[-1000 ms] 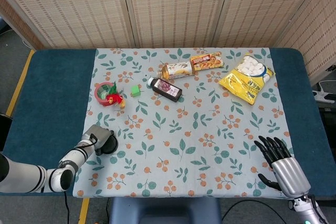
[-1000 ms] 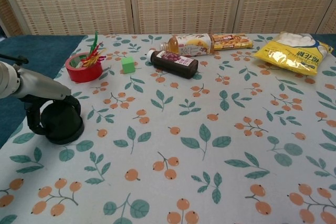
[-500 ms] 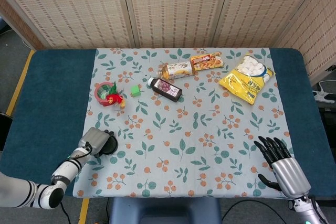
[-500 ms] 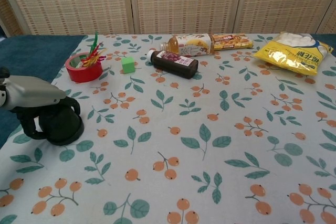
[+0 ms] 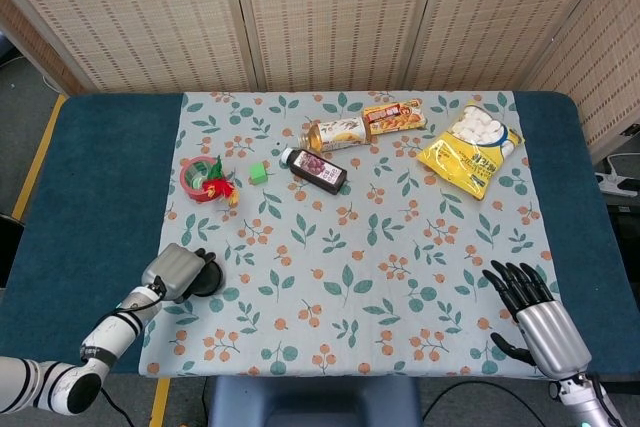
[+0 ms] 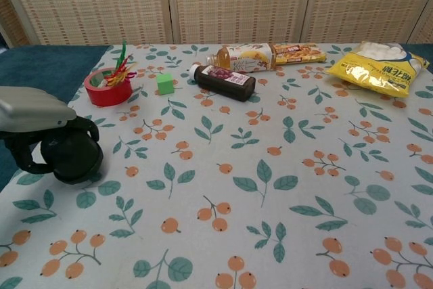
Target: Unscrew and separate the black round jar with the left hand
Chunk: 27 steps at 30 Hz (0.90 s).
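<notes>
The black jar (image 6: 71,157) stands near the front left edge of the floral cloth (image 5: 400,277), whose wide middle lies bare; one jar, two lying bottles (image 5: 318,170), one green cube (image 5: 259,173), one red cup (image 5: 197,180) and two snack bags (image 5: 470,147) are visible. The left hand (image 6: 37,126) grips the jar, fingers curled around it. The right hand (image 5: 535,319) rests at the front right, fingers spread, holding nothing.
</notes>
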### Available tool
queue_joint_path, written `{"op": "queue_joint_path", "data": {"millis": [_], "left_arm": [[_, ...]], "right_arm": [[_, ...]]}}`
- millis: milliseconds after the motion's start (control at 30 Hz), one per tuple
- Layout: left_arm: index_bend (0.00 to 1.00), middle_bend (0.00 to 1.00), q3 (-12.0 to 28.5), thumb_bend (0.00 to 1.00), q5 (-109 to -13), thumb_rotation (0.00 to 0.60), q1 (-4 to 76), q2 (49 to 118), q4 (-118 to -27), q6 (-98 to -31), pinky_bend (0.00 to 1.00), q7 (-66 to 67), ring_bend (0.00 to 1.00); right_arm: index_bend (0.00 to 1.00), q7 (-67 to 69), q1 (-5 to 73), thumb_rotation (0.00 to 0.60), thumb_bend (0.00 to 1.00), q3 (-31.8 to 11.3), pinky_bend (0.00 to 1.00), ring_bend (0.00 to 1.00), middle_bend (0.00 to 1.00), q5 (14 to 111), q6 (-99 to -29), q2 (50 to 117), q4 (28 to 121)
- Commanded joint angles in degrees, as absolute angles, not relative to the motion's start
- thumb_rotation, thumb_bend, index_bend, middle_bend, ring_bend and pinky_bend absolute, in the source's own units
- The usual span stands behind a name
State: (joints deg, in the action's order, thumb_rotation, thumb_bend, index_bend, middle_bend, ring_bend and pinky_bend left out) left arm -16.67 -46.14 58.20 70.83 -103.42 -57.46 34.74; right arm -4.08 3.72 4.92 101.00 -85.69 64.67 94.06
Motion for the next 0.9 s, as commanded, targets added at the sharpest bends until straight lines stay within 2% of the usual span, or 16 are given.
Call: {"op": "queue_joint_path", "data": {"millis": [33,233,467,567,633,733,833,900], "left_arm": [[0.78,0.86,-15.8,0.80,-45.8,0.600,57.7,69.9,-104.1,-57.6,0.91,35.2,0.68],[0.78,0.86,-14.3,0.81,-45.1,0.600,57.1,66.9,-106.7,-59.2,0.91,37.3,0.69],[0.78,0.86,-9.8,0.81,-47.0,0.600,57.0,56.9,-119.3,-64.5,0.92,37.7,0.69],[0.78,0.86,-8.8,0.81,-48.4,0.600,56.5,56.0,-121.8,-65.0,0.92,38.3,0.69],[0.78,0.86,-8.8,0.81,-47.0,0.600,56.7,58.2,-120.0,-64.0,0.92,40.6,0.69],[0.78,0.86,-9.3,0.80,-40.7,0.600,57.1,67.1,-110.9,-59.9,0.92,44.2,0.69],[0.79,0.86,-9.6,0.79,-36.3,0.600,56.5,74.9,-101.8,-58.4,0.92,46.6,0.69],[0.79,0.86,-9.4,0.79,-34.9,0.600,56.4,76.4,-100.1,-57.3,0.92,46.6,0.69]], "right_arm": [[0.00,-4.1,3.8,0.600,0.12,5.0,0.00,0.00,0.00,101.1,-85.6,64.7,94.1],[0.00,-3.8,3.7,0.600,0.12,5.0,0.00,0.00,0.00,101.2,-85.8,64.6,94.1],[0.00,-4.0,3.8,0.600,0.12,5.0,0.00,0.00,0.00,101.0,-85.5,64.7,94.0],[0.00,-4.1,4.0,0.600,0.12,4.9,0.00,0.00,0.00,100.7,-85.0,64.8,94.0],[0.00,-4.3,4.2,0.600,0.12,4.9,0.00,0.00,0.00,100.6,-84.6,65.0,94.0],[0.00,-4.8,4.4,0.600,0.12,4.9,0.00,0.00,0.00,100.6,-84.0,65.2,94.1],[0.00,-4.8,4.4,0.600,0.12,5.0,0.00,0.00,0.00,100.7,-84.3,65.2,94.2],[0.00,-4.4,4.2,0.600,0.12,5.0,0.00,0.00,0.00,100.9,-84.8,65.0,94.3]]}}
